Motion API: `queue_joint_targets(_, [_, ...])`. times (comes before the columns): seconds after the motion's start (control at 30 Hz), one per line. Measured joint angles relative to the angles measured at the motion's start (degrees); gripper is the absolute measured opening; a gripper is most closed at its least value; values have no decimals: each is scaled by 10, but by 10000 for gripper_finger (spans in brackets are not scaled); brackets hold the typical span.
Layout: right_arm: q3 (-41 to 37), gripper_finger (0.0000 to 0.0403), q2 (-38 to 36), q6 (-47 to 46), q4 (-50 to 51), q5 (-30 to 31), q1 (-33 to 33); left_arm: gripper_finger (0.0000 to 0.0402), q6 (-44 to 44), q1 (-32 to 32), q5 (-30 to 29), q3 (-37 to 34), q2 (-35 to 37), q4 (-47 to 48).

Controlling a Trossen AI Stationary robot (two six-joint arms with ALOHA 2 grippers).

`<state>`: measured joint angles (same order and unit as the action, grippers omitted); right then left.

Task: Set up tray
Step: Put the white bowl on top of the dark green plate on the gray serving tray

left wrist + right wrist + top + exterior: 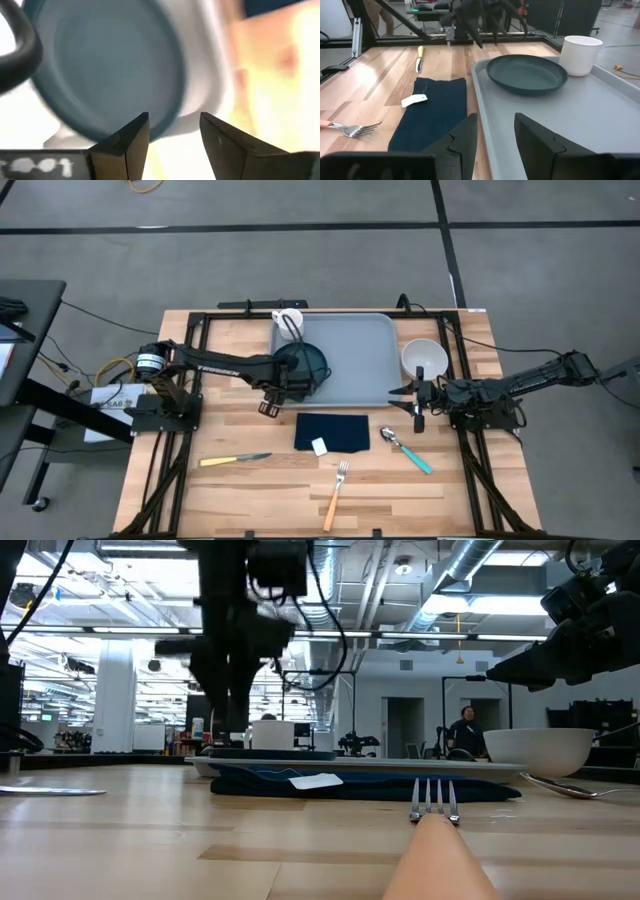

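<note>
High view: tray [365, 365] sits at the table's far middle, with a dark plate [302, 364] on its left part and a white cup [287, 322] at its far-left corner. Left gripper [268, 402] hovers just off the tray's near-left corner by the plate, fingers apart, holding nothing. Right gripper [417, 402] waits at the tray's near-right corner beside a bowl [425, 358], also parted and empty. Napkin [333, 431], knife [234, 461], fork [336, 495] and spoon [407, 450] lie nearer on the wood. Tray looks stiff, light, smooth plastic, likely slippery; pinch the raised rim at an edge.
</note>
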<state>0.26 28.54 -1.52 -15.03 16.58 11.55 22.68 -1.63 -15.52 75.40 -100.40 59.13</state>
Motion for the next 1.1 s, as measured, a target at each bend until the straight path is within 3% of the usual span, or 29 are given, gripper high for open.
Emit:
queue_joint_targets(0.2, [0, 122, 0, 0, 0, 0, 0, 167, 1, 0, 121, 75, 26, 30])
queue_joint_targets(0.37, [0, 122, 0, 0, 0, 0, 0, 167, -2, 1, 133, 100, 88, 23])
queue_joint_targets(0.5, [0, 122, 0, 0, 0, 0, 0, 167, -20, -5, 136, 98, 167, -37])
queue_joint_targets(0.7, [0, 122, 0, 0, 0, 0, 0, 167, -30, -27, 224, 86, 285, -81])
queue_joint_targets(0.87, [0, 122, 0, 0, 0, 0, 0, 167, -64, -57, 257, -64, 413, -230])
queue_joint_targets(1.1, [0, 122, 0, 0, 0, 0, 0, 167, -191, -115, 231, -417, 599, -569])
